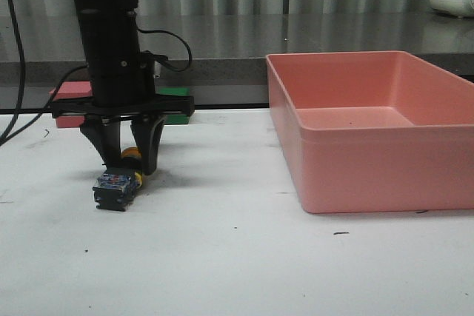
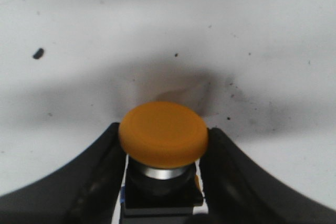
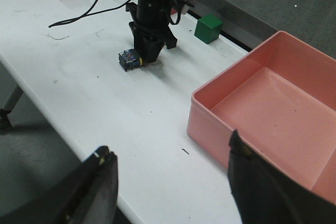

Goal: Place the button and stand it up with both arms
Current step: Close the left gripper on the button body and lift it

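Left gripper (image 1: 132, 155): my fingers clamp the button's neck, tips at the table (image 1: 222, 257).
Button (image 1: 118, 181): lying on its side, left of centre, blue-black base toward the near side.
Pink bin (image 1: 370, 168): right, well apart.
Right gripper (image 3: 170, 182): my fingers spread wide, grasping nothing, high over the near edge.

Button (image 1: 118, 180) on table (image 1: 222, 257) under left gripper (image 1: 132, 159), bin (image 1: 370, 127) well to the right.
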You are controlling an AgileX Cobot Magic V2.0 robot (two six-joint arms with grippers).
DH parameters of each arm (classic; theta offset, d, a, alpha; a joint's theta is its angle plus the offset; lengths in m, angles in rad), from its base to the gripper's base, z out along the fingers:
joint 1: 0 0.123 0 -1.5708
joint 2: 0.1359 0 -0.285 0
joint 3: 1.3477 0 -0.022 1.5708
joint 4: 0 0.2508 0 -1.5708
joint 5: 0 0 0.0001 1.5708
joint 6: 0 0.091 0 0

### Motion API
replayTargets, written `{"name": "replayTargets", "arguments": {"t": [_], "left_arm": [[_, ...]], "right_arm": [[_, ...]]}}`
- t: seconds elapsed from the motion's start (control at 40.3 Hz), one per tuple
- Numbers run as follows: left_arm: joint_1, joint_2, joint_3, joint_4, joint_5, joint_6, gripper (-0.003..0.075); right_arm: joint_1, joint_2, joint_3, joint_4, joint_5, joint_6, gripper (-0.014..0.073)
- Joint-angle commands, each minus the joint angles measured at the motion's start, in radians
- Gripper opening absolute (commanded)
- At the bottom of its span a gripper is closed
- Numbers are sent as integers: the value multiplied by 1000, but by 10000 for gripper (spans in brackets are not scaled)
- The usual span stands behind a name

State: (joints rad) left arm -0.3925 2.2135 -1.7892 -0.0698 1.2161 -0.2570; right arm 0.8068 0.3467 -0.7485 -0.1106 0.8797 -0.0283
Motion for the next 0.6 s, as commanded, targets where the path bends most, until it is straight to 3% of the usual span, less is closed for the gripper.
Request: {"name": "replayTargets", "arguments": {"t": [0.0, 0.223, 0.571], "left_arm": [[-4, -121, -28, 24, 45, 25, 230], [-4, -281, 41, 42, -80, 60, 230], [49, -587, 326, 146, -297, 62, 229]], "right_arm": [[-4, 10, -21, -17, -72, -11, 476], [-4, 10, -21, -17, -72, -11, 476], [-4, 10, -21, -17, -72, -11, 476]]}}
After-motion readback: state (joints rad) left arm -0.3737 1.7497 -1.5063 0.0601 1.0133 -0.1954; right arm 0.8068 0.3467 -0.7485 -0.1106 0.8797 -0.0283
